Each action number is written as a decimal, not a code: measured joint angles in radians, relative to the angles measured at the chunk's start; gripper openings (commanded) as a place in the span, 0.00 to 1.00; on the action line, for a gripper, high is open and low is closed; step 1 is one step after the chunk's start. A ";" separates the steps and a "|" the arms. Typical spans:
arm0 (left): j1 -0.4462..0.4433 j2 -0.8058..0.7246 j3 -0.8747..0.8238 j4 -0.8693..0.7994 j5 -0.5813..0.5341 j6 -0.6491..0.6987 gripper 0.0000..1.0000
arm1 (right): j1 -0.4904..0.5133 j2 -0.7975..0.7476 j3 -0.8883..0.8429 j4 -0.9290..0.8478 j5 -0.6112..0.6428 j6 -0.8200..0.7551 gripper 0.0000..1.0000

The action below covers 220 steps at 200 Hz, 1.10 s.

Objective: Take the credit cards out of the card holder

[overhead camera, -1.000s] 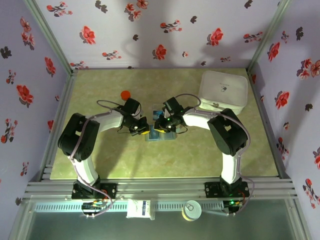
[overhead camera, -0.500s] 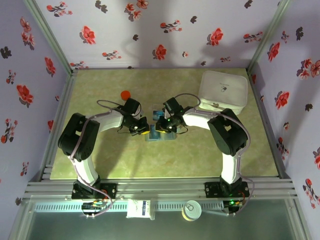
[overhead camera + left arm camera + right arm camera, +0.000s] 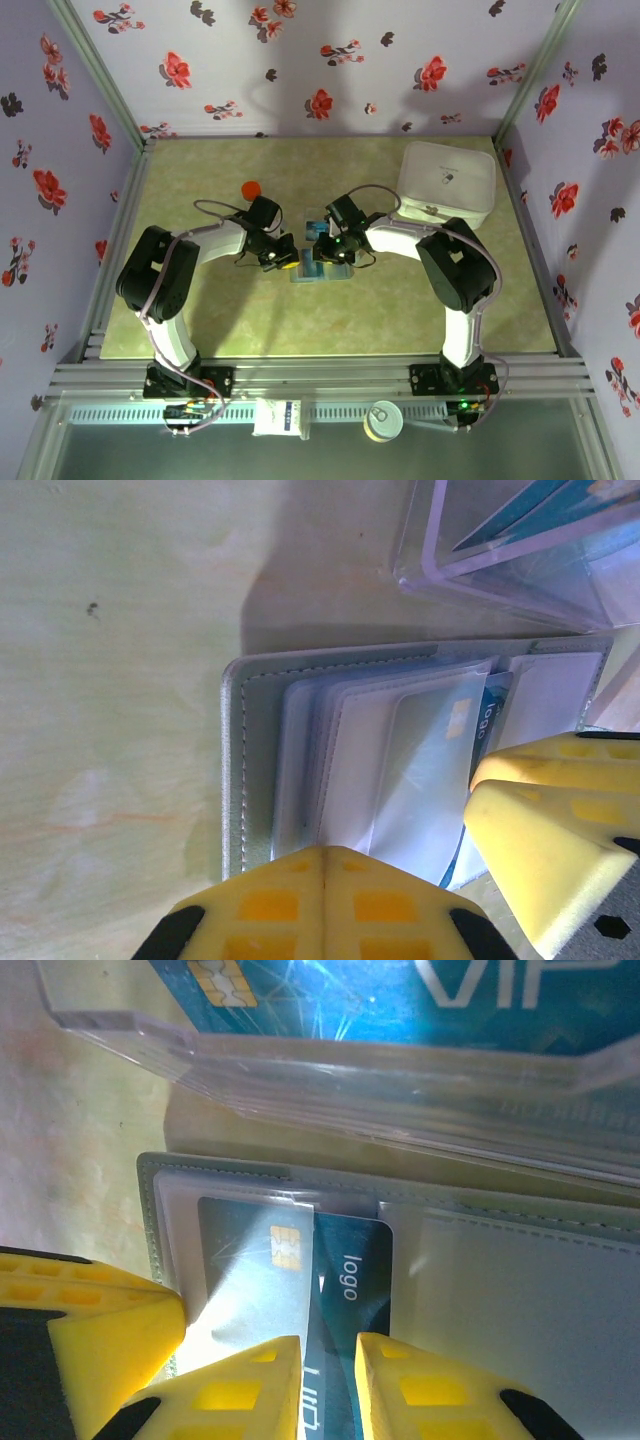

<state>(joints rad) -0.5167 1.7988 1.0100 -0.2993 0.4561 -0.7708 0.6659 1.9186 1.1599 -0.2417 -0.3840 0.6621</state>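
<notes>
While the closed left tool (image 3: 325,905) is pinning the holder (image 3: 262,770), the right tool (image 3: 330,1385) is open over a card (image 3: 345,1310); pinch it, then pull straight toward six o'clock.

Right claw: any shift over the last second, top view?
Barely: the right claw keeps its place over the card holder, unmoved against the white box.

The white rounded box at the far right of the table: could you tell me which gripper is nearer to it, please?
Right. The right gripper is at the open card holder mid-table, on the side toward the white rounded box; the left gripper sits at the holder's opposite, left edge.
</notes>
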 measured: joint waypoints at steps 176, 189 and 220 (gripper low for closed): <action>-0.046 0.007 0.063 -0.049 -0.003 0.000 0.01 | -0.003 -0.092 -0.049 -0.013 0.029 0.019 0.26; -0.050 0.017 0.063 -0.049 -0.003 -0.001 0.01 | -0.004 -0.092 -0.064 -0.003 0.021 0.030 0.26; -0.051 0.039 0.063 -0.050 -0.003 0.000 0.00 | -0.011 -0.092 -0.091 0.014 0.006 0.053 0.26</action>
<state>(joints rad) -0.5674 1.8374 1.0729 -0.3489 0.4526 -0.7712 0.6552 1.8271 1.0691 -0.2272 -0.3782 0.7155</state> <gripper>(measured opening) 0.044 0.261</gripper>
